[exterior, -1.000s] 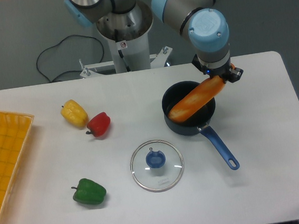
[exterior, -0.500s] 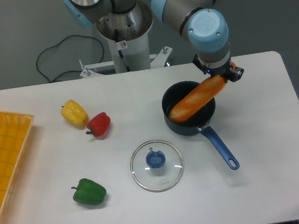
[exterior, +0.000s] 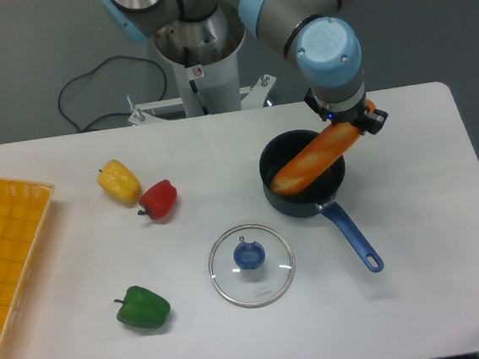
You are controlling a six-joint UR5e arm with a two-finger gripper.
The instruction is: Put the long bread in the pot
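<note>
The long bread (exterior: 312,160), glossy orange-brown, lies slanted across the dark navy pot (exterior: 281,154). Its lower left end is inside the pot and its upper right end sticks out over the pot's rim. My gripper (exterior: 351,121) is straight above that upper right end and is shut on it; the blue wrist hides most of the fingers. The pot stands right of the table's middle, with its blue handle (exterior: 353,237) pointing to the front right.
A round glass lid with a blue knob (exterior: 251,263) lies in front of the pot. A yellow pepper (exterior: 118,181), a red pepper (exterior: 159,199) and a green pepper (exterior: 142,308) lie to the left. A yellow tray (exterior: 5,253) sits at the left edge.
The arm has barely moved. The bread has stayed in nearly the same slanted position across the pot.
</note>
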